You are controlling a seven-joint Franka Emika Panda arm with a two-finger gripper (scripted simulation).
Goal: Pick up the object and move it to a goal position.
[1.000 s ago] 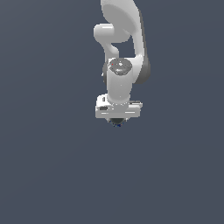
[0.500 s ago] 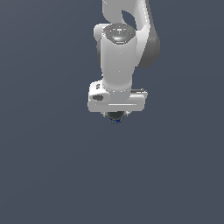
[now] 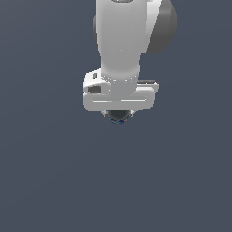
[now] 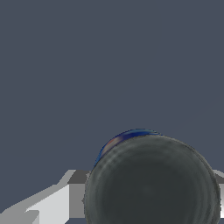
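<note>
A big white robot arm (image 3: 120, 41) hangs down against a plain dark grey-blue background. At its end sits a wide white gripper (image 3: 119, 114). Right under the middle of that bar peeks a small can with a round dark grey end and a bit of blue on it (image 3: 118, 117). The can is tucked up against the gripper, touching it. In the wrist view the can (image 4: 151, 181) looks huge and sits between pale finger pieces (image 4: 52, 203) on either side. The gripper is closed around the can.
</note>
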